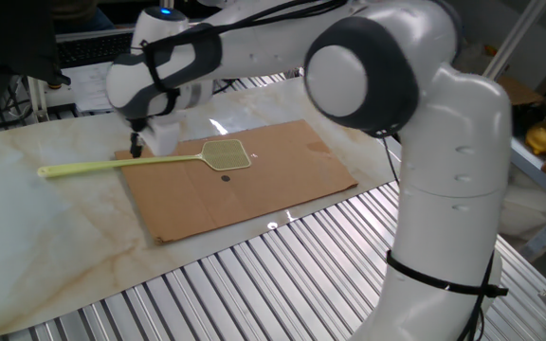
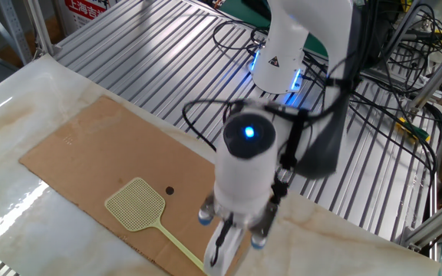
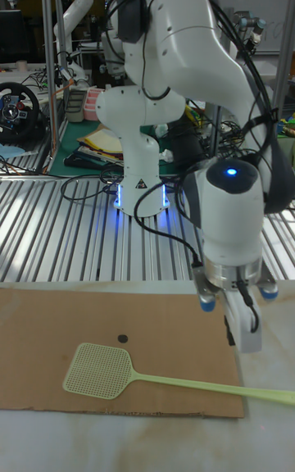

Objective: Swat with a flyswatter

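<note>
The pale yellow-green flyswatter [image 1: 226, 154] lies flat, its mesh head on the brown cardboard sheet [image 1: 254, 189] beside a small black dot [image 1: 226, 177]. Its thin handle [image 1: 102, 167] runs left onto the marble table. My gripper [image 1: 137, 147] hangs just behind and above the handle's middle, not touching it. Its fingers look pressed together with nothing between them. In the other fixed view the flyswatter [image 2: 135, 204] lies left of the gripper [image 2: 219, 257]. In the tall fixed view the gripper [image 3: 243, 326] hovers above the handle [image 3: 213, 388].
The cardboard lies on a marble tabletop [image 1: 36, 246] bordered by ribbed metal slats [image 1: 282, 275]. The arm's white base [image 3: 141, 185] with cables stands behind the sheet. A second robot and clutter sit far back.
</note>
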You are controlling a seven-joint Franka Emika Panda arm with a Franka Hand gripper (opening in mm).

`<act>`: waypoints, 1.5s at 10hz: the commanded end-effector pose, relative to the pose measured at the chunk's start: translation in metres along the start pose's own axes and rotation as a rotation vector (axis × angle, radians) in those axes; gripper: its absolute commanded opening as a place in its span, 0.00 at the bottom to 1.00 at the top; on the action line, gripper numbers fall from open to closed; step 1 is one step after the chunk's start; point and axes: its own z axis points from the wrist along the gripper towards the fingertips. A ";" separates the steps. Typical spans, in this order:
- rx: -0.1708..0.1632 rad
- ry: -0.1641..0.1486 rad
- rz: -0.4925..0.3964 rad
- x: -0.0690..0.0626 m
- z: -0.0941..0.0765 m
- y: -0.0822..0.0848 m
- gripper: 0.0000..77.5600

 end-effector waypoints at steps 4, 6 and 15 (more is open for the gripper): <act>-0.001 -0.001 0.124 0.017 0.015 0.021 0.00; -0.001 -0.011 0.145 0.023 0.021 0.027 0.00; -0.001 -0.026 0.172 0.027 0.039 0.047 0.00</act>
